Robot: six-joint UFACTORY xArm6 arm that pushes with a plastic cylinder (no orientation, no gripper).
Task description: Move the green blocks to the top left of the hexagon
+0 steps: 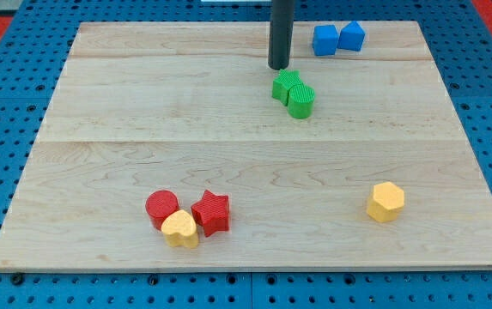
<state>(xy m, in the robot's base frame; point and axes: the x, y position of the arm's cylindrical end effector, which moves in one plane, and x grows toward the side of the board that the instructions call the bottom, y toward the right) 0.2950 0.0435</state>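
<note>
blue blocks (337, 39) crowd top right

Rod (280, 30) cut off above.
</note>
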